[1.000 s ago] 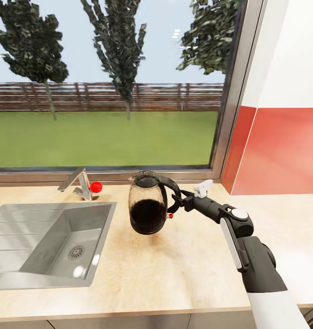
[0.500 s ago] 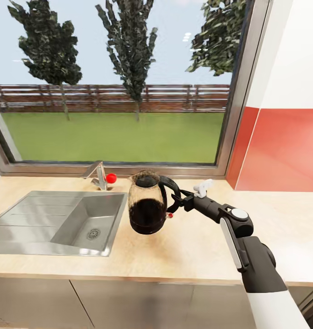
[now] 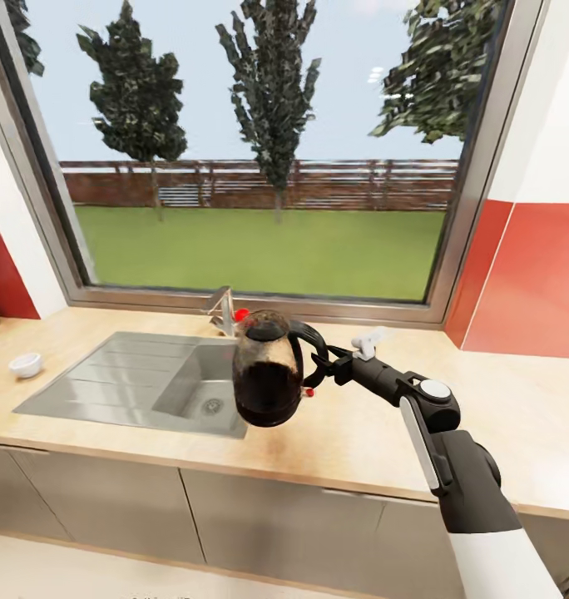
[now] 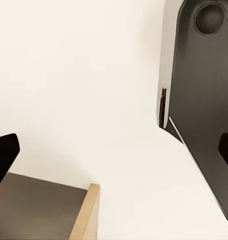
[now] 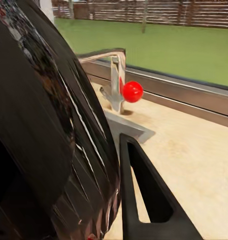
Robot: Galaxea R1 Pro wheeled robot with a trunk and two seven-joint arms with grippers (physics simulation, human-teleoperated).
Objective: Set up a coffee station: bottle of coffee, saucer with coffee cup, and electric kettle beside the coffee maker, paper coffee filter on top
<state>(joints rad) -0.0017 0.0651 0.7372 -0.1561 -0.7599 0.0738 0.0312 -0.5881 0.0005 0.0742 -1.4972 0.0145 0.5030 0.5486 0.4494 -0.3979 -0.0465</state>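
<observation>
holding the kettle (image 3: 268, 378) by its black loop handle, the right hand (image 3: 324, 366) is clamped on it, the jug hanging above the desk (image 3: 359, 433) at the sink's (image 3: 135, 383) near right corner. head view adds a small white cup (image 3: 25, 364) on the desk left of the sink, well apart from the kettle. right wrist view shows the kettle's dark glass up close plus the tap (image 5: 114, 82) with its red knob (image 5: 132, 91). left wrist view: left hand (image 4: 114, 150) fingers spread wide, nothing between them.
</observation>
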